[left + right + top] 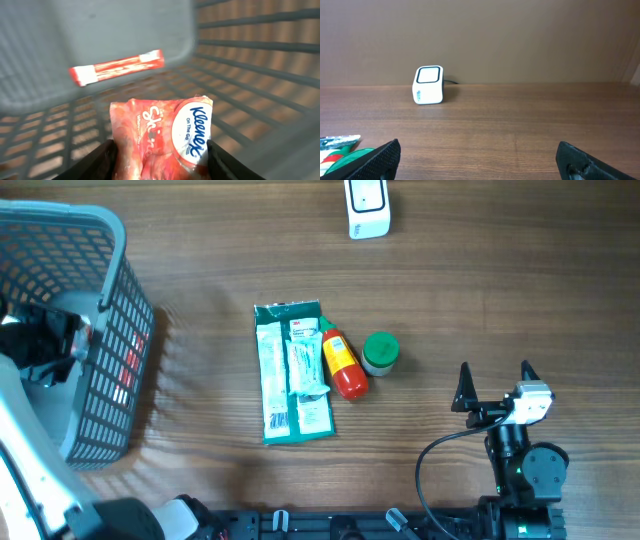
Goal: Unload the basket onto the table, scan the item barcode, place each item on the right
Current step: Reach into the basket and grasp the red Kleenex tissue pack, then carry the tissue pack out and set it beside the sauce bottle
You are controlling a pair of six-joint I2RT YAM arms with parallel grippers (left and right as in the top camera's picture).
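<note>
In the left wrist view, a red-pink Kleenex tissue pack with a white oval label sits between my left gripper's black fingers, which press on both of its sides. The pack hangs inside the grey mesh basket. The white barcode scanner stands at the far edge of the table, its dark-framed window facing the right wrist camera. My right gripper hovers at the front right, open wide and empty.
A red-and-white flat packet lies in the basket beyond the tissue pack. Mid-table lie a green packet of tubes, an orange-red bottle and a green-lidded jar. The basket stands at the table's left edge.
</note>
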